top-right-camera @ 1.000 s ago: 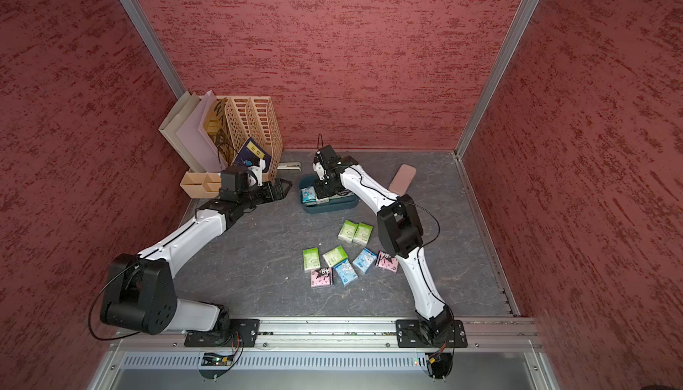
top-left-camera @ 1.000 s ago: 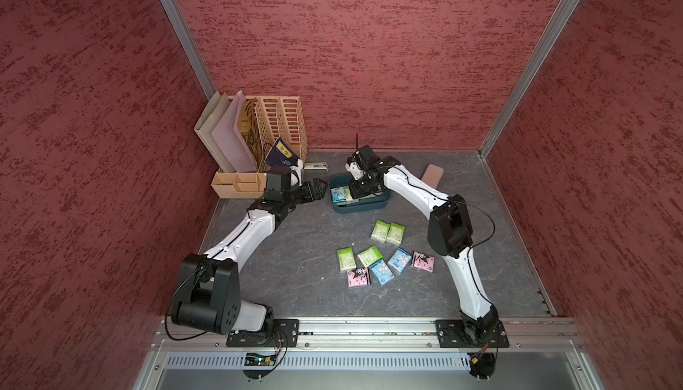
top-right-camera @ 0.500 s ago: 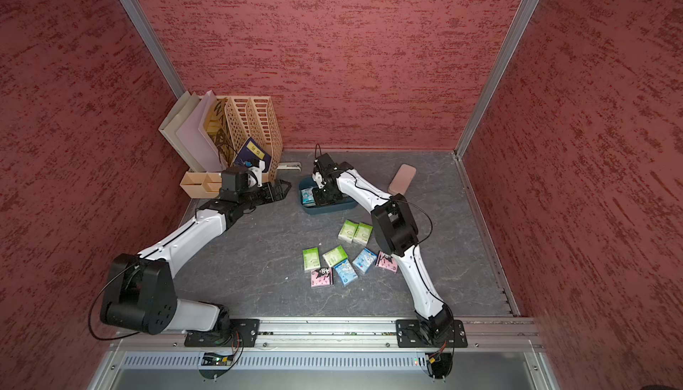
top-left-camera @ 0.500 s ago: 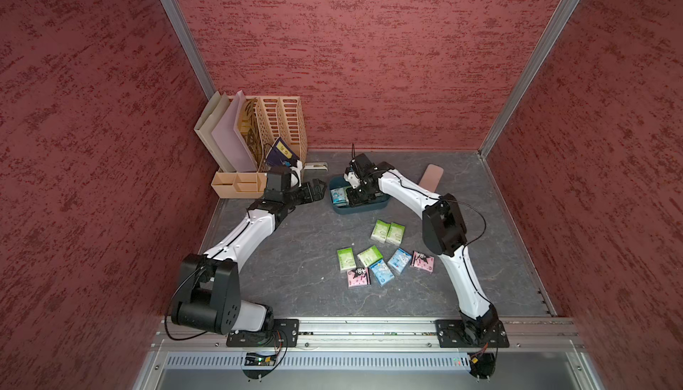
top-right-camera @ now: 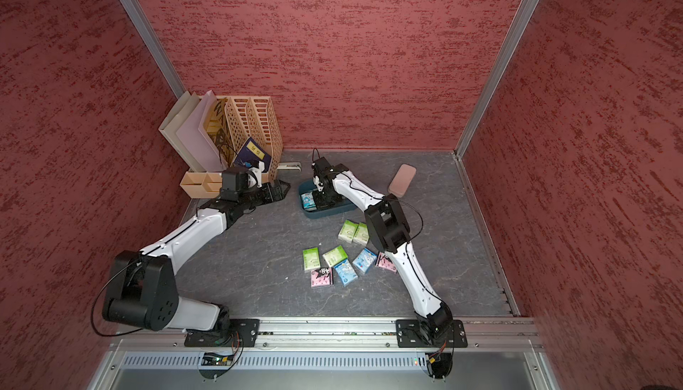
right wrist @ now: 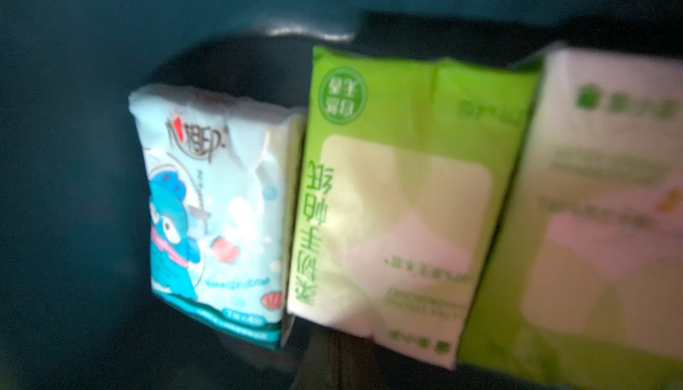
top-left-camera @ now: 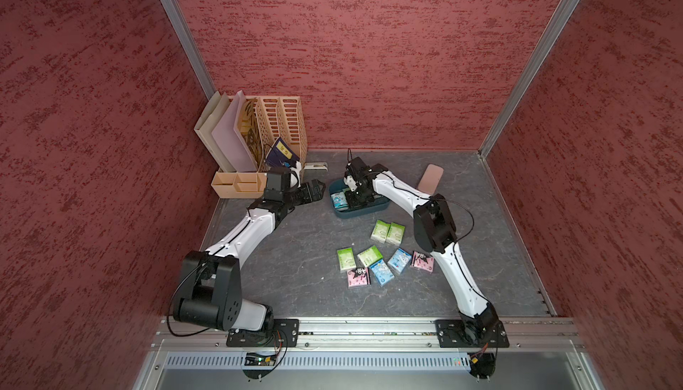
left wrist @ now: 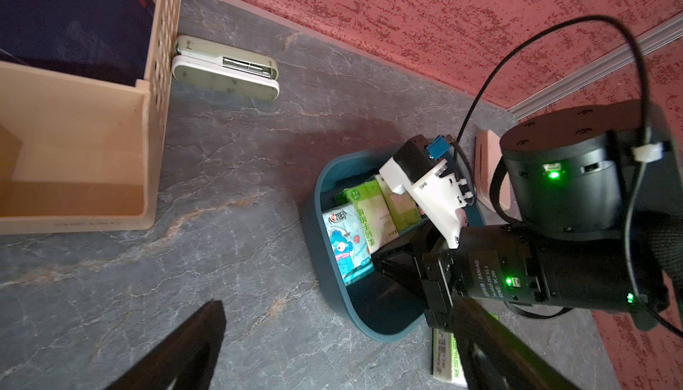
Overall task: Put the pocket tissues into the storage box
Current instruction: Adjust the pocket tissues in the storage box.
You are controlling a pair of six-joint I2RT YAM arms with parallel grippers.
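The dark teal storage box (top-left-camera: 377, 210) (top-right-camera: 332, 212) sits mid-table toward the back. Standing in it are a light blue pocket tissue packet (left wrist: 347, 247) (right wrist: 214, 214) and green ones (left wrist: 369, 214) (right wrist: 399, 203). My right gripper (top-left-camera: 354, 202) (top-right-camera: 320, 199) (right wrist: 332, 362) is down inside the box, shut, with nothing seen between its fingers, its tip at the green packet's edge. My left gripper (top-left-camera: 318, 186) (top-right-camera: 284, 186) (left wrist: 338, 307) hovers open just left of the box, holding nothing. Several loose pocket tissues lie in front: green (top-left-camera: 388, 232), blue (top-left-camera: 382, 272), pink (top-left-camera: 358, 278).
A beige slotted file organizer (top-left-camera: 284, 125) with folders stands at the back left, with a small beige tray (top-left-camera: 236, 184) before it. A stapler (top-left-camera: 316, 165) (left wrist: 225, 70) lies beside the organizer. A plain pink case (top-left-camera: 430, 177) lies right of the box. Red walls close in three sides.
My right gripper has shifted slightly left and lower inside the box. The left arm has stayed put.
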